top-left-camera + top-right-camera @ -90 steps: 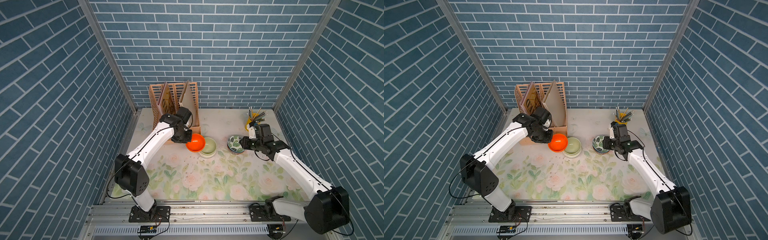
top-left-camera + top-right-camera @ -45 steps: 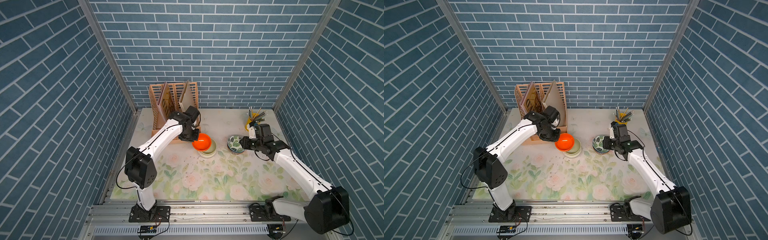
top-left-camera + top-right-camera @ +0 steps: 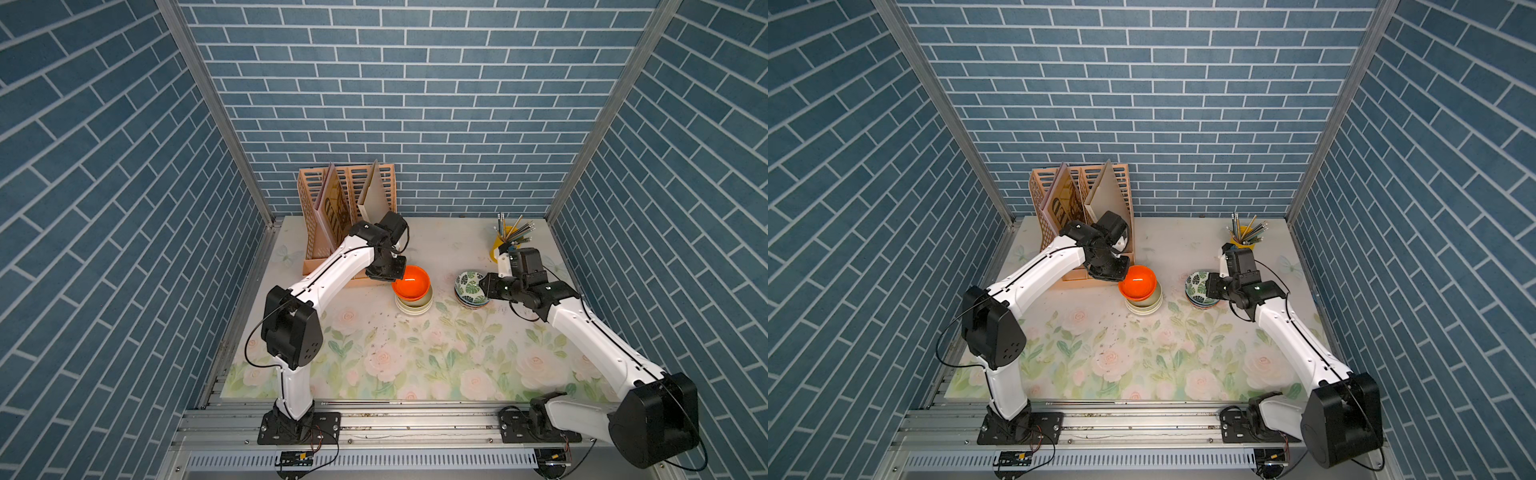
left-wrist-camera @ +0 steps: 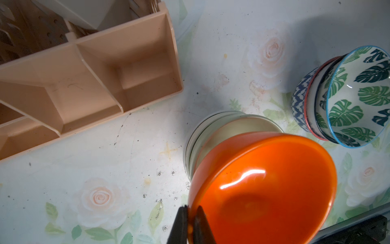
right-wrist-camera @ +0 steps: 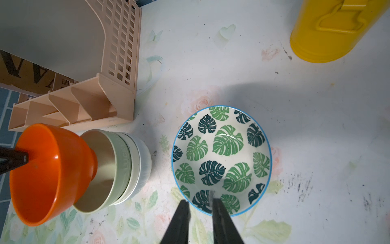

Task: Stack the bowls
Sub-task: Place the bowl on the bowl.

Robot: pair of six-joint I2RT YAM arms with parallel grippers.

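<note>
Nearest the arm bases, the floral tabletop [image 3: 415,365] carries no bowls. All seven sit farther in, as two piles side by side but apart.

On the left, the left tool [image 4: 191,209] is clenched on the rim of the orange bowl [image 4: 263,186]. That bowl hangs tilted, its foot over the mouth of the pale green bowl [image 5: 124,160], which tops the plain stack [image 3: 415,308]. Whether the foot touches, I cannot tell.

To the right, the right tool [image 5: 198,198] hovers still and part open above the near edge of the leaf bowl [image 5: 221,158], holding nothing. The leaf bowl sits atop a red-rimmed bowl [image 4: 312,105] and a blue patterned bowl [image 4: 299,101].

Behind stand the file rack [image 3: 361,183] and, farther right, the yellow pencil cup [image 5: 329,31].

The likely trouble is the tilt. Let go off-centre like this, the orange bowl could rock, land crooked or slide off the pile. Pressing it down askew could shove the light plain stack sideways. A ceramic bowl pinched by one edge may twist or slip. Merging the piles would bring both arms close together, and the left wrist is just in front of the rack.
</note>
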